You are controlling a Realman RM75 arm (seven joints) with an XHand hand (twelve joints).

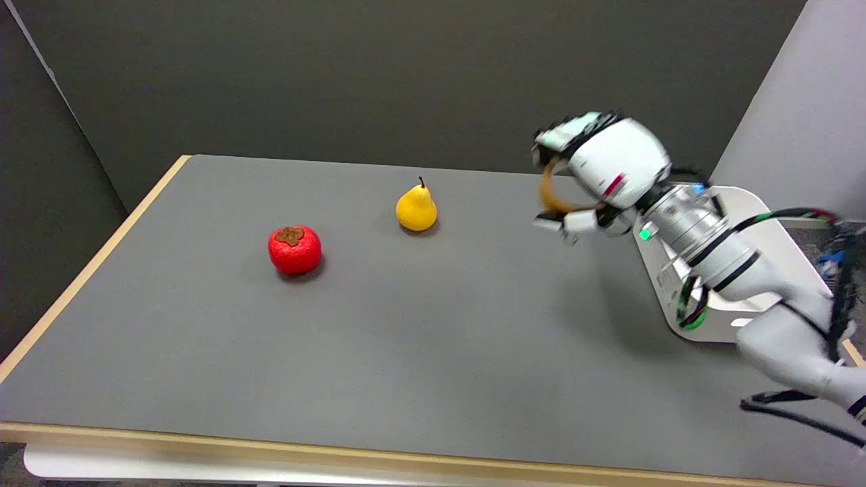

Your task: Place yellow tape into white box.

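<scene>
My right hand (595, 169) is raised above the table at the right and holds the yellow tape (551, 193), a brownish-yellow ring that shows between the thumb below and the fingers above. Most of the ring is hidden by the hand. The white box (758, 210) lies at the table's right edge, just right of and behind the hand, and my forearm crosses over it and hides much of its inside.
A red persimmon (295, 249) sits left of centre on the grey table (406, 352). A yellow pear (416, 208) stands behind it, nearer the middle. A grey panel (805, 108) rises at the right behind the box. Cables (798, 412) hang off my arm.
</scene>
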